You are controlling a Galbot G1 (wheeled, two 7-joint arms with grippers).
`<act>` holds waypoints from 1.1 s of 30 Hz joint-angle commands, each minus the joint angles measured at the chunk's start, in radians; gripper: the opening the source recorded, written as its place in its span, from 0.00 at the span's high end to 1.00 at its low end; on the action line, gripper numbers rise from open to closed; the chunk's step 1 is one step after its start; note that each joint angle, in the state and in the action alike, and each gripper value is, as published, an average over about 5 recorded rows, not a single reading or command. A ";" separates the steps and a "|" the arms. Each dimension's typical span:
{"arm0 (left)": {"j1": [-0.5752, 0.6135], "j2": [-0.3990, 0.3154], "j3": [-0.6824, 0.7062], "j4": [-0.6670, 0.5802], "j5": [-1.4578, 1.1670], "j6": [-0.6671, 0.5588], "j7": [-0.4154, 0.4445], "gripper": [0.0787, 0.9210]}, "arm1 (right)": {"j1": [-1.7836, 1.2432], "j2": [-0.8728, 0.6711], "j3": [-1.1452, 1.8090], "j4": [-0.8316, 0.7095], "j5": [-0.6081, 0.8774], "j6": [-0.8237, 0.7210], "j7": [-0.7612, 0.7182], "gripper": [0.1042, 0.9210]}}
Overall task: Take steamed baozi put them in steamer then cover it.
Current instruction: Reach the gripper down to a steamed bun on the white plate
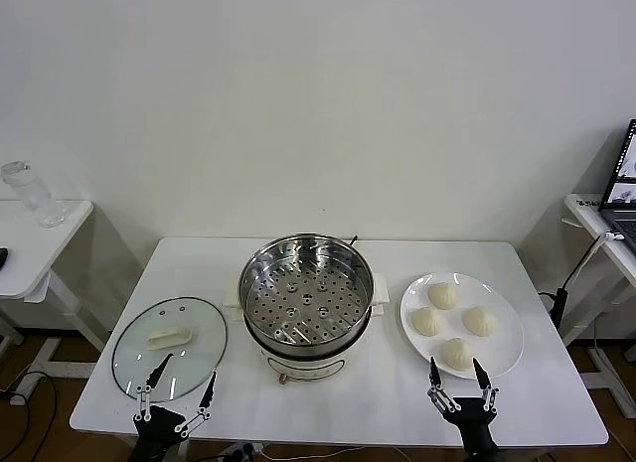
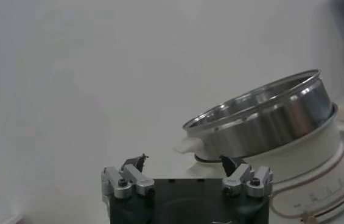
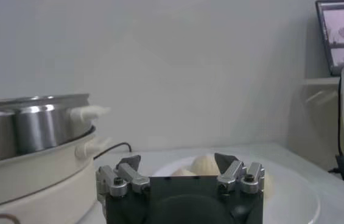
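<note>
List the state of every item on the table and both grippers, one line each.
steamer: uncovered, tray empty.
cover: off, lying flat on the table left of the steamer.
steamed baozi: four, all on the plate.
left gripper: open, empty, over the cover's near edge.
right gripper: open, empty, at the plate's near edge.

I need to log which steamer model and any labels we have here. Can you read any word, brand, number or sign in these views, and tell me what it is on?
No text can be read in any view.
Steamer base: faint reddish marks in the left wrist view, too blurred to read.
Laptop screen on the side desk: pale window shapes only, nothing legible.
Cover, plate, baozi: no markings visible.
</note>
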 commanded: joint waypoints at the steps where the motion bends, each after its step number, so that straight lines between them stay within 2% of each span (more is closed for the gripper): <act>1: 0.002 0.002 0.003 -0.004 0.008 0.009 -0.002 0.12 | 0.111 -0.022 0.013 0.000 0.030 -0.065 0.026 0.12; 9: 0.012 0.004 0.032 -0.042 0.054 0.017 -0.030 0.12 | 0.481 -0.136 0.000 -0.102 0.153 -0.297 0.073 0.12; 14: 0.004 0.005 0.036 -0.056 0.056 0.025 -0.050 0.12 | 0.771 -0.226 -0.103 -0.289 0.301 -0.381 0.060 0.12; 17: 0.007 0.008 0.036 -0.058 0.058 0.025 -0.051 0.12 | 0.925 -0.270 -0.183 -0.420 0.375 -0.398 -0.002 0.12; 20: 0.008 0.008 0.035 -0.054 0.063 0.018 -0.048 0.12 | 1.048 -0.315 -0.264 -0.548 0.427 -0.417 -0.152 0.12; 24: 0.007 0.005 0.037 -0.047 0.070 0.008 -0.042 0.12 | 1.155 -0.396 -0.399 -0.665 0.401 -0.440 -0.484 0.12; 29: 0.008 0.002 0.042 -0.043 0.071 0.003 -0.038 0.12 | 1.304 -0.462 -0.581 -0.780 0.232 -0.431 -0.909 0.12; 33: 0.009 -0.004 0.045 -0.044 0.072 0.003 -0.034 0.12 | 1.474 -0.463 -0.730 -0.885 0.062 -0.400 -1.155 0.12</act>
